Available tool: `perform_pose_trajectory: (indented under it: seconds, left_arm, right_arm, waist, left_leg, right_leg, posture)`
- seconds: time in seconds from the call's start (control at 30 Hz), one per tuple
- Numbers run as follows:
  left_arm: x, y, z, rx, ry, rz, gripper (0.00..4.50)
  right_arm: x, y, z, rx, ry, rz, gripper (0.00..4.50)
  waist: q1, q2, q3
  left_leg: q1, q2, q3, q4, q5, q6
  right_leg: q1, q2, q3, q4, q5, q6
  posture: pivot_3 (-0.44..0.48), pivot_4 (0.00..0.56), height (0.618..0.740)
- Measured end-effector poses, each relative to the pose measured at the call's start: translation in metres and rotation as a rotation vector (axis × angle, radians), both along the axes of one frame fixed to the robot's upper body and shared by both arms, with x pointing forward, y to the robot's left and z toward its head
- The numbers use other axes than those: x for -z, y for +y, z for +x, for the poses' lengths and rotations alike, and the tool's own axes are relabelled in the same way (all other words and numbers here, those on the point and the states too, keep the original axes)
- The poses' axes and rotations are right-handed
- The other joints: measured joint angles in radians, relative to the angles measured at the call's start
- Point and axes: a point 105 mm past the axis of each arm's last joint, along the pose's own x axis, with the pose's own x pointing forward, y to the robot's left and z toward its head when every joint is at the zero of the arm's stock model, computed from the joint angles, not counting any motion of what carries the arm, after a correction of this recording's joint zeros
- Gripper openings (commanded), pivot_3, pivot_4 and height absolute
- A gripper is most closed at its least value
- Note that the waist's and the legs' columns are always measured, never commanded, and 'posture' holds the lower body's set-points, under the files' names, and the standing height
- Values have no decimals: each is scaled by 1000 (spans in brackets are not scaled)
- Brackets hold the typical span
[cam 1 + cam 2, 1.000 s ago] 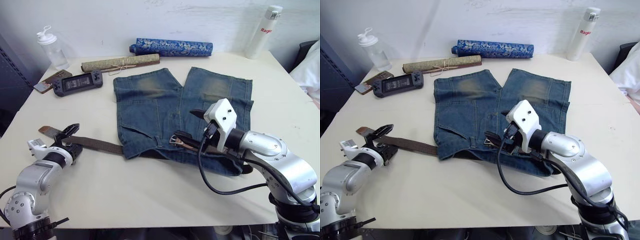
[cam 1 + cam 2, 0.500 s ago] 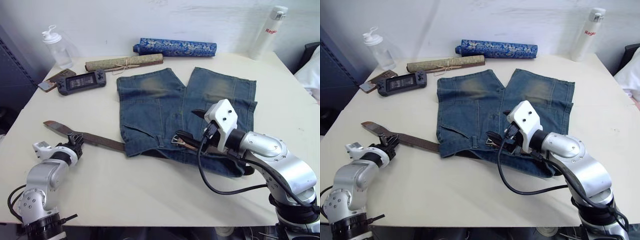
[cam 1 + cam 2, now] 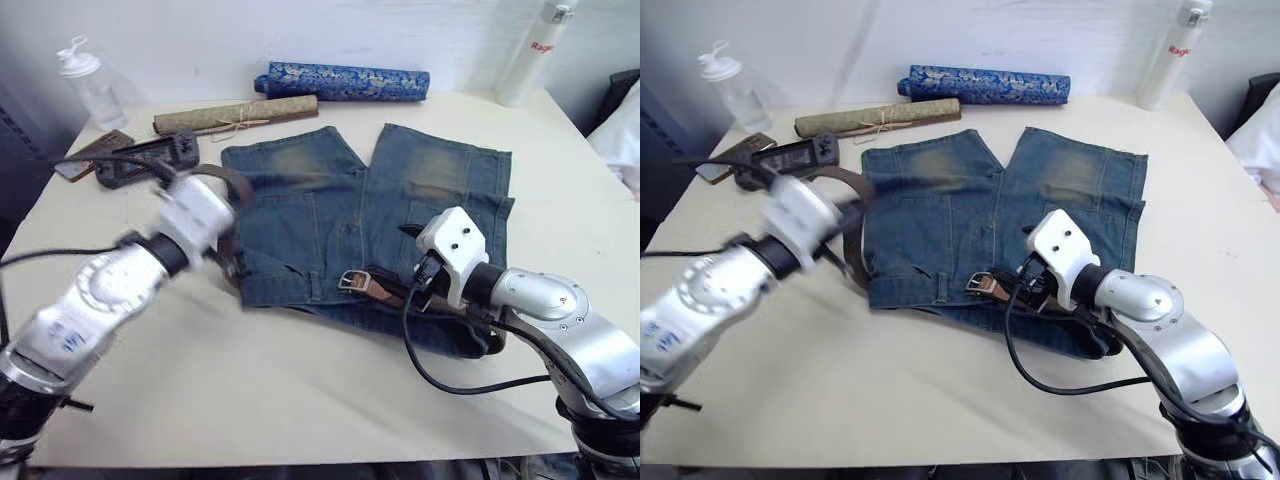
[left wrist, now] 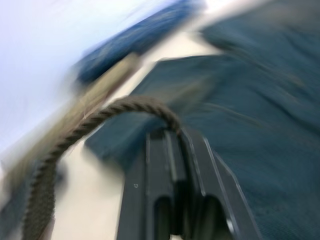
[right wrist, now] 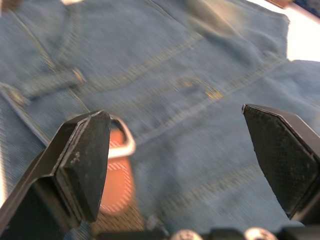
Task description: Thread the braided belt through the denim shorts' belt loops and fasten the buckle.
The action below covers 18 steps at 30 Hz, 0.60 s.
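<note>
The denim shorts (image 3: pixel 320 200) lie flat mid-table, waistband toward me, with a belt loop (image 3: pixel 940 288) on that band. The braided belt's silver buckle (image 3: pixel 350 280) and its tan leather rest on the waistband; the buckle (image 5: pixel 122 142) sits just ahead of my right gripper's fingers. My right gripper (image 3: pixel 395 255) hovers open over it, holding nothing. My left gripper (image 3: pixel 232 250), blurred, is at the shorts' left edge. In the left wrist view it (image 4: pixel 172 135) is shut on the braided belt (image 4: pixel 90 125), which arcs up from the fingertips and away.
Along the back stand a blue patterned roll (image 3: pixel 340 82), a tan roll (image 3: pixel 235 115), a clear bottle (image 3: pixel 85 85) and a white bottle (image 3: pixel 530 45). A handheld console (image 3: pixel 140 160) and a phone (image 3: pixel 85 155) lie back left. Bare table (image 3: pixel 250 380) spreads in front.
My left gripper shut on the belt near its free end, then swept it from the front left up to the shorts' left edge. The right gripper stayed open by the buckle. The camera shifted.
</note>
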Motion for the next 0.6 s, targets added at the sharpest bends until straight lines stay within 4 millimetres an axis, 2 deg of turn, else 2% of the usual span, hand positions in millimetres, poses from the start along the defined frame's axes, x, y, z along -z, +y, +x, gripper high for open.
perform_pose_trajectory:
  seconds: [0.07,0.17,0.3,0.47,0.6]
  left_arm:
    - [18,3,-3,48,-7,108,27]
    - [27,13,0,70,-28,212,27]
    - [24,21,9,47,-48,173,27]
    - [20,14,11,61,-58,103,27]
    - [11,14,13,47,-88,46,27]
  right_arm:
    - [-3,-1,0,-4,-70,-59,4500]
    - [-8,4,-3,-63,-176,-149,4500]
    - [-2,27,-15,-216,-310,-263,4500]
    - [15,54,-26,-314,-303,-245,4500]
    - [26,59,-20,-290,-278,-257,4500]
  waist:
    - [-8,-4,3]
    - [-8,-5,4]
    - [-4,-6,5]
    - [-2,-7,5]
    - [-1,-7,5]
  left_leg:
    - [-1,5,0,-2,0,0]
    - [0,10,1,-2,0,0]
    - [0,9,0,-1,0,1]
    - [0,9,0,0,0,0]
    - [0,8,-1,1,1,0]
  right_leg:
    - [-2,2,-2,-1,0,0]
    - [-2,2,-4,-2,0,0]
    - [1,2,-4,-6,3,3]
    - [0,3,-4,-4,3,3]
    - [0,3,-4,-2,3,3]
  posture:
    - [0,150,637]
    - [0,150,637]
    - [0,150,637]
    - [0,150,637]
    - [0,150,637]
